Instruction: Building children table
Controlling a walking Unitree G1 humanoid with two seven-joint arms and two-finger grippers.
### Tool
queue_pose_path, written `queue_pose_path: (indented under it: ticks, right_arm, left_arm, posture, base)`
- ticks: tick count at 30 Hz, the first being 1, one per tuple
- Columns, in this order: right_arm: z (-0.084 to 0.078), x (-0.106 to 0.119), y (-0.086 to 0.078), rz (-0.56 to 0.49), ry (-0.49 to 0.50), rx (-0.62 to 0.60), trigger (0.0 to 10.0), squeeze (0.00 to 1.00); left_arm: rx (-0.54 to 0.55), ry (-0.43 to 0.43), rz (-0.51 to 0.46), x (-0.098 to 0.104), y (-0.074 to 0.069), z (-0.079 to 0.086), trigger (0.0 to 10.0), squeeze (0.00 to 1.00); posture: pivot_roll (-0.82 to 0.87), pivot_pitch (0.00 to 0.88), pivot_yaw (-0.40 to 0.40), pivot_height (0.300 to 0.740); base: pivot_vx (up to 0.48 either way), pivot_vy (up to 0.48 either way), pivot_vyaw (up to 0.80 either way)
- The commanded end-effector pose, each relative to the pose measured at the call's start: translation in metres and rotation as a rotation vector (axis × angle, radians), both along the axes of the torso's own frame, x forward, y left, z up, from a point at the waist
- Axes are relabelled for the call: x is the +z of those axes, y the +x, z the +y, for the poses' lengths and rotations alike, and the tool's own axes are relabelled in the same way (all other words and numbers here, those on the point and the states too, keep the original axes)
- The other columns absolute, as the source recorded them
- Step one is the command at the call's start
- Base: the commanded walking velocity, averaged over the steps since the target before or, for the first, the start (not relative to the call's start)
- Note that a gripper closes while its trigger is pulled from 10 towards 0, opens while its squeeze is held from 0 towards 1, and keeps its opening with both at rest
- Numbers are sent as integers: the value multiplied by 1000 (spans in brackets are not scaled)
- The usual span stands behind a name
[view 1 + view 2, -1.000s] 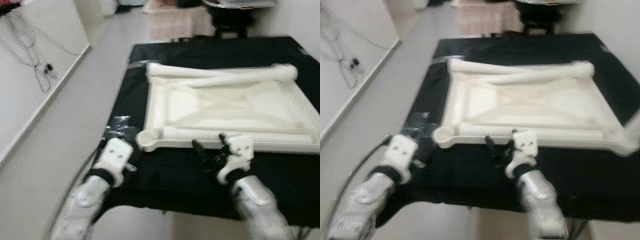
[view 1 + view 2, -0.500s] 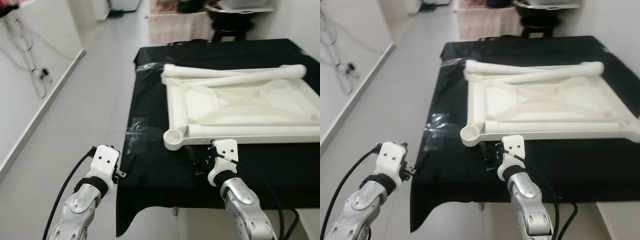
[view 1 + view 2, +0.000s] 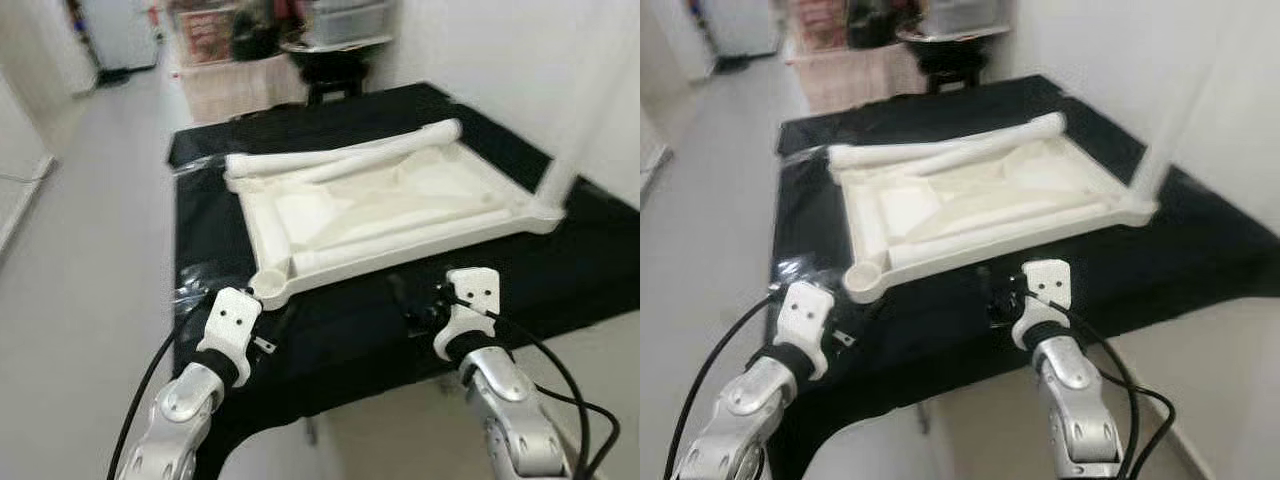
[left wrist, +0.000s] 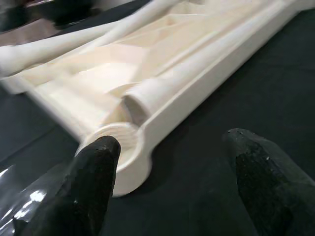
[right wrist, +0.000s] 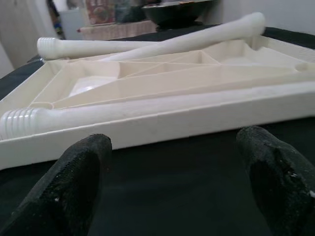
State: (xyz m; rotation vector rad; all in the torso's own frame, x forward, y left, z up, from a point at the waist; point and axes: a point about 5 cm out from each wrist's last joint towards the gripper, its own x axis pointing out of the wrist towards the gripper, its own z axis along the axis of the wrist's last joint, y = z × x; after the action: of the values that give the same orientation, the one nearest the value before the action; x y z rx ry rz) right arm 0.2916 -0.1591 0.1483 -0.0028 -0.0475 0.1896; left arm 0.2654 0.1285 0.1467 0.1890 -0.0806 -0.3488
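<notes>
White tabletop (image 3: 380, 205) lay upside down on black-covered table (image 3: 560, 270), legs (image 3: 340, 160) resting in it. Left gripper (image 4: 167, 182) and right gripper (image 5: 172, 182) hovered near its front edge, fingers spread wide, empty.

A bench (image 3: 560, 270) draped in black cloth carries a cream plastic tabletop (image 3: 380, 205) lying upside down, ribs upward. Loose cream legs (image 3: 340, 155) rest across its frame. A patch of clear tape (image 3: 195, 290) shines on the cloth near the corner socket (image 3: 268, 283)
</notes>
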Motion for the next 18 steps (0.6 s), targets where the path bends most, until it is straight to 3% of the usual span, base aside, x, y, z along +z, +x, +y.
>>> queue_pose_path:
  ticks: [1, 16, 18]
  right_arm:
    - [5, -2, 2, 1, 17, 17, 10000, 0]
    - [11, -1, 8, -14, 33, 25, 10000, 0]
    - [11, -1, 8, -19, 45, 27, 10000, 0]
  left_arm:
    - [2, 46, 4, -5, -1, 2, 10000, 0]
    - [14, 32, 20, -2, 4, 5, 10000, 0]
    - [28, 2, 8, 7, 9, 7, 10000, 0]
  posture:
    - [-83, 102, 59, 740]
    - [-64, 107, 69, 740]
    - [-49, 106, 62, 740]
  base:
    - [0, 0, -800]
    - [0, 0, -800]
    - [0, 0, -800]
